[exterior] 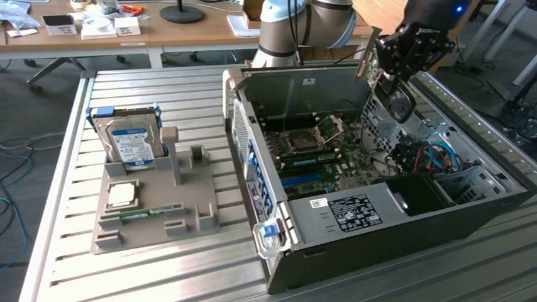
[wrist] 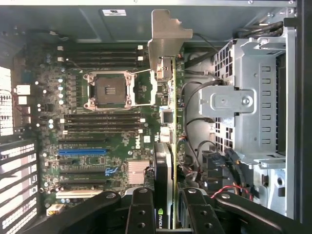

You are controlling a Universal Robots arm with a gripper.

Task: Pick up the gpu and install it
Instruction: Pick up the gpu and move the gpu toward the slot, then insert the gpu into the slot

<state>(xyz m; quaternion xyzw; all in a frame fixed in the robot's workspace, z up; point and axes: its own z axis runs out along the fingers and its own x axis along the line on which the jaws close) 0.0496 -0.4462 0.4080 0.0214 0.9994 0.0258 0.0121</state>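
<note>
Hanging over the open dark tower computer case [exterior: 394, 251], a thin flat gpu [exterior: 399, 97] is held on edge in the black robot gripper [exterior: 396, 66].

- Card: dark black fan face, green board edge, pale metal bracket strip [wrist: 165, 39] at the end away from the gripper.
- Grip: black fingers [wrist: 141, 212] pinch the gpu [wrist: 164, 161] from both faces.
- Position: in the air above the green motherboard [wrist: 97, 122], beside the silver drive cage [wrist: 248, 97], not seated in a slot.
- Elsewhere: boxy silver hard drive with blue-white label [exterior: 130, 141] upright on a grey moulded tray [exterior: 201, 189], on the slatted metal table [exterior: 151, 88].
</note>
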